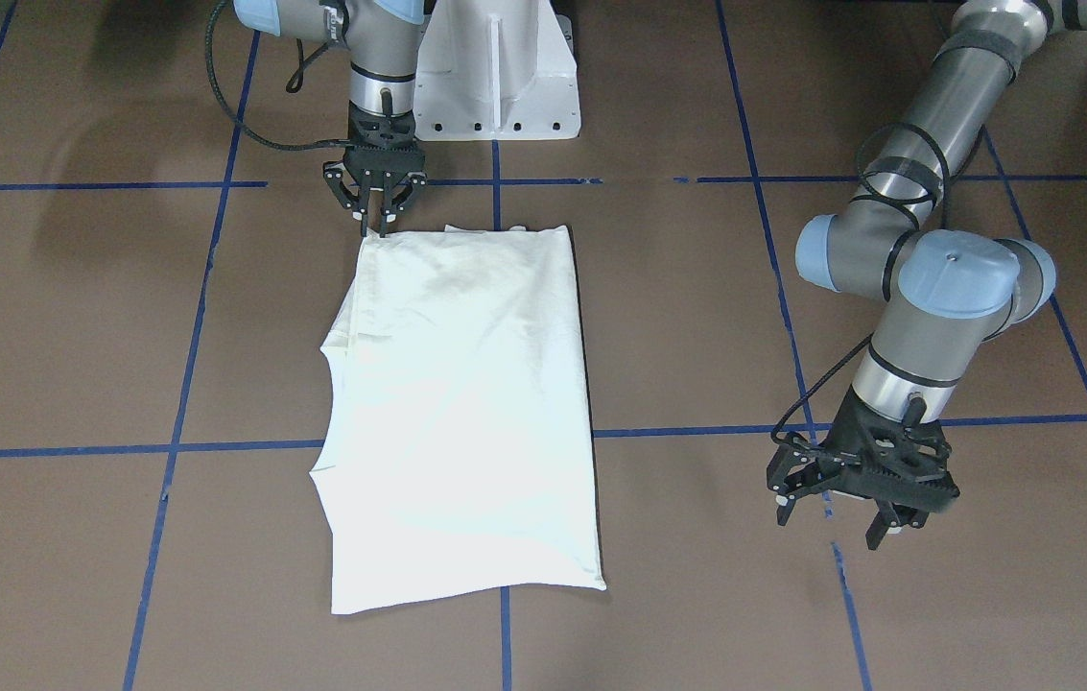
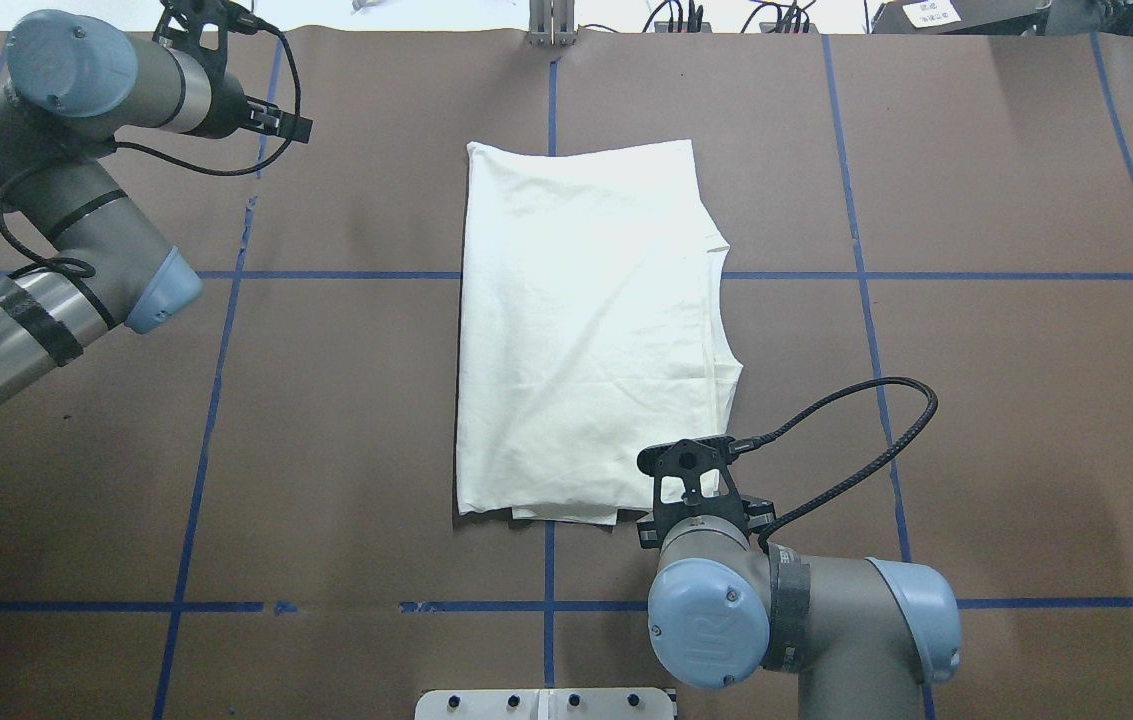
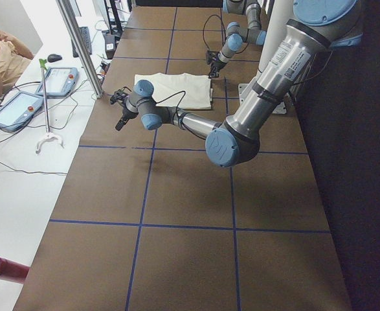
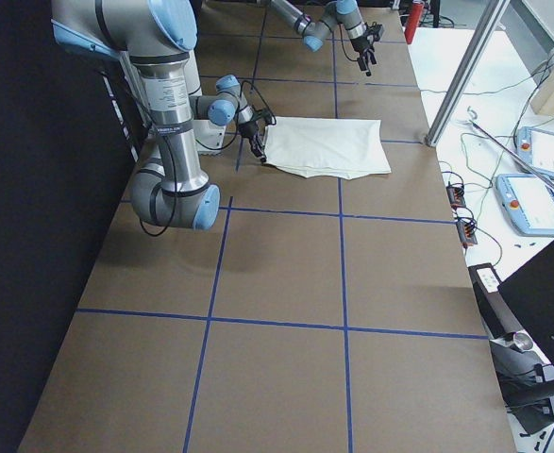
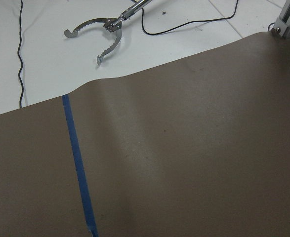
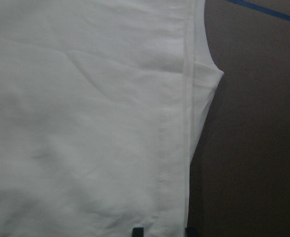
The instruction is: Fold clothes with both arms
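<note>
While the right pincer point(image 1: 377, 228) points down at a slant over one corner of the T-shirt point(image 1: 466, 403), its jaws are drawn in to a narrow gap but not closed. In the right wrist view the two dark fingertips point(image 6: 137, 231) sit either side of the stitched hem point(image 6: 186, 123), and the cloth between them lies flat on the desk point(image 1: 73, 336), not lifted.

From that pincer the T-shirt runs away across the desk as one long folded rectangle, plain cream side up. It has soft creases across it and a faint grey smudge of shadow close to the pincer's end. The long edge leading off from the pincer is uneven: it bulges out and steps in where the folded layers underneath stick out. The opposite long edge is straight and clean. A few layer ends peek out along the short edge beside the pincer.

The left pincer point(image 1: 828, 530) hangs above bare desk, well apart from the T-shirt and off its straight side, jaws spread wide and holding nothing. Under it the left wrist view shows brown desk, a blue tape line point(image 5: 78, 163) and the desk's far edge.
</note>
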